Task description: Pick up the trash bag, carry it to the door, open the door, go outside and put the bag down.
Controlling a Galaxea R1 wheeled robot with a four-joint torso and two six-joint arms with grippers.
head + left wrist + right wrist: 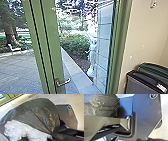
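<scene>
Label [161,87] on grey bin [136,85] illegible, trash bag [37,112] dark, both grippers' state unclear.

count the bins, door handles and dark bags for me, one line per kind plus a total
bins: 2 (green bin, grey bin)
door handle: 1
dark bag: 1
total: 4

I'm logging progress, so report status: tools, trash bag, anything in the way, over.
Tool states unclear. Dark trash bag close to left wrist camera. Green door ahead, looks open.
</scene>
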